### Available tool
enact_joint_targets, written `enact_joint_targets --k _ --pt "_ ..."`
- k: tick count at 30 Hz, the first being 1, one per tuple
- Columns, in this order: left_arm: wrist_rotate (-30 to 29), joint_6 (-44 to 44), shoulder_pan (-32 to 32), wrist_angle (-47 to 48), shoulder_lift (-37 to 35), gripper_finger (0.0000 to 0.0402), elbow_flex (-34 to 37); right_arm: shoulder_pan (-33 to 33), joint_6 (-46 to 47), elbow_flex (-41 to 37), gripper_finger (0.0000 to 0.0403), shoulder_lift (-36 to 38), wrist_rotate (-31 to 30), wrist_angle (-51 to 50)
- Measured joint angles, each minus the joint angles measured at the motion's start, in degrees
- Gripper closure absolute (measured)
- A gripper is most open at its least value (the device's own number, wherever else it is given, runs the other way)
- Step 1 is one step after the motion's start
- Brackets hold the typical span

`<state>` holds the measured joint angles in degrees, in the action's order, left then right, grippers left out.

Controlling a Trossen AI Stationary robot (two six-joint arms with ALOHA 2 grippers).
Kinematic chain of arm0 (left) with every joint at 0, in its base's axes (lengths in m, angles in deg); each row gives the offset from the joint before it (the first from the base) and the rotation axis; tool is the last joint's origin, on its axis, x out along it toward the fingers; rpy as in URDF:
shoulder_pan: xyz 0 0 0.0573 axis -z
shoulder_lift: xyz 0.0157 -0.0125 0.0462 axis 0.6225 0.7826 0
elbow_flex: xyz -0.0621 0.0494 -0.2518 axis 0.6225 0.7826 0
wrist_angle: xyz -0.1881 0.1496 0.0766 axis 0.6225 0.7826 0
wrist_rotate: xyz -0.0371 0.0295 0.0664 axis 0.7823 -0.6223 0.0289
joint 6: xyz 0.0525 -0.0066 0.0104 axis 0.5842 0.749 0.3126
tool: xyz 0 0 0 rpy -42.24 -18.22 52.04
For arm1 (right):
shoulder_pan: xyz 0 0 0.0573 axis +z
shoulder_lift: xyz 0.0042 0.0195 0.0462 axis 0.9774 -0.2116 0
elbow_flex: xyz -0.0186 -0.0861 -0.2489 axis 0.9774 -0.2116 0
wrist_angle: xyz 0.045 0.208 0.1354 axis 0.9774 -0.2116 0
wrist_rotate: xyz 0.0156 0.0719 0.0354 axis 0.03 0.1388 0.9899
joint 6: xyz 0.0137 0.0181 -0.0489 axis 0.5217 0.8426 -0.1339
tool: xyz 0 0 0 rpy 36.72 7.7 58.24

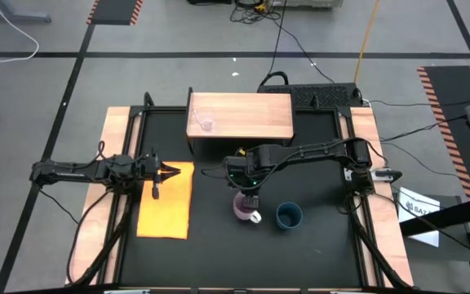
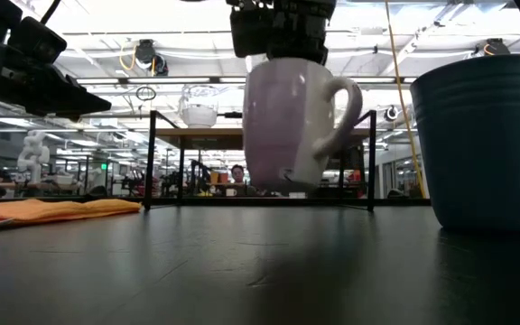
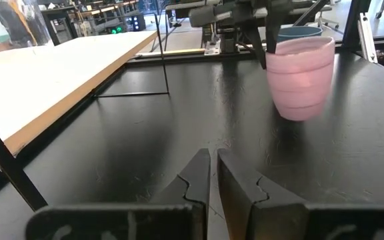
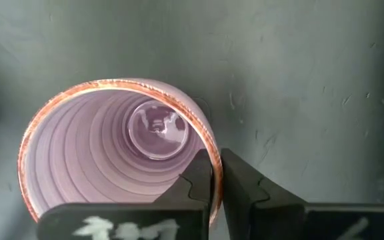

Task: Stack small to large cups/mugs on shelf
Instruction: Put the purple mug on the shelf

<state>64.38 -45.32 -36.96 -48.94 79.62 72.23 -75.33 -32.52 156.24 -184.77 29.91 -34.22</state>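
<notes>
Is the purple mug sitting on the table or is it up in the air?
Apart. In the low view the purple mug hangs tilted above the black table, background visible beneath it, the right gripper pinching its rim.

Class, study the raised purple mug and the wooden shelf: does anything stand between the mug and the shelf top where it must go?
Nothing visible blocks the way. The right gripper holds the purple mug by its rim, clear of the table; the glass cup stands near the shelf's left end, and the teal cup stands aside.

Two dark, jointed arms trail black cables; each pincer [image 3: 213,175] has two notched black fingers.
</notes>
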Motion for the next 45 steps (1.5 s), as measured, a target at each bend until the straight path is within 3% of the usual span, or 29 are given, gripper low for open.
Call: enact_joint_targets --k 45 --pt "0.02 -0.09 0.00 0.02 0.02 0.0369 0.00 -6.99 -6.75 21.67 0.0395 0.00 -3.30 -15.35"
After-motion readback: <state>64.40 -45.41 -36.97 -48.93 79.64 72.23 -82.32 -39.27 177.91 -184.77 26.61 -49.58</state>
